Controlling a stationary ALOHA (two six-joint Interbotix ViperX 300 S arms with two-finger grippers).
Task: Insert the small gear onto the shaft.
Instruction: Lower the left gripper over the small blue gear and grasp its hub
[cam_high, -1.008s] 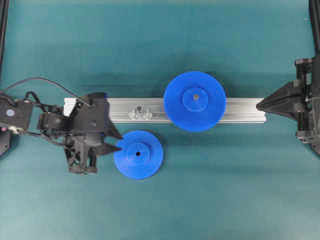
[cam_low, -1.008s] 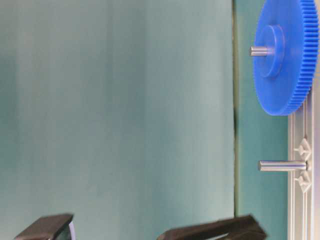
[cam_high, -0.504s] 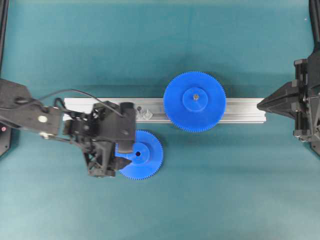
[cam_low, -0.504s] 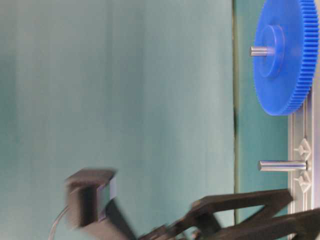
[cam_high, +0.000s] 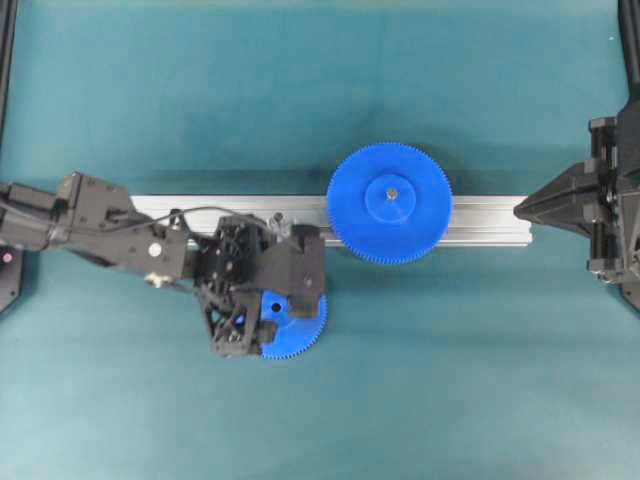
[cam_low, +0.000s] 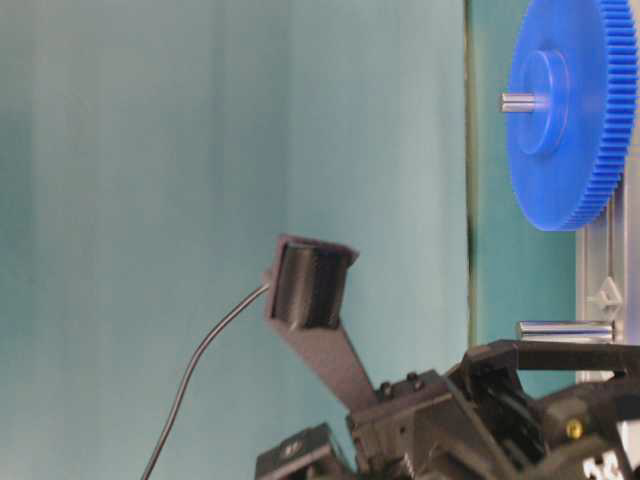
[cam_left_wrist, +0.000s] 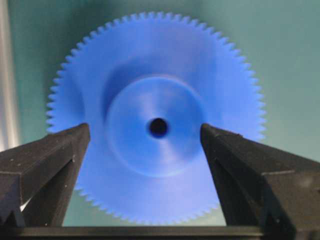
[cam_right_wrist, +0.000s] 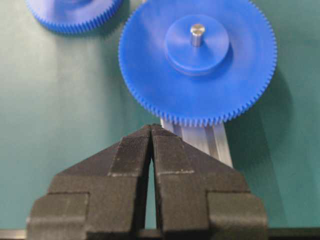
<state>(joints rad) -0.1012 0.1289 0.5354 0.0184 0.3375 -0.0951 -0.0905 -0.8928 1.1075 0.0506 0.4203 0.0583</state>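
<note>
**Mia:** So why is the left gripper (cam_high: 285, 318) sitting right on top of the small gear (cam_high: 300, 330)?

**Ben:** It wants to pick it up. The small gear lies flat on the green desk (cam_high: 450, 380), low and left of the middle in the top view, just below the silver rail (cam_high: 490, 220).

**Mia:** Is it grabbing yet?

**Ben:** No. In the left wrist view the black fingers (cam_left_wrist: 55, 155) are spread wide, one on each side of the round hub (cam_left_wrist: 155, 130). They don't touch it.

**Mia:** Where does it go?

**Ben:** Onto the shaft (cam_low: 565, 330), the thin metal pin standing on the rail. The big gear (cam_high: 389, 203) already sits on its own pin.

**Mia:** And the right gripper (cam_right_wrist: 151, 137)?

**Ben:** Its fingers are pressed together, holding nothing. I think it is just waiting.
</note>
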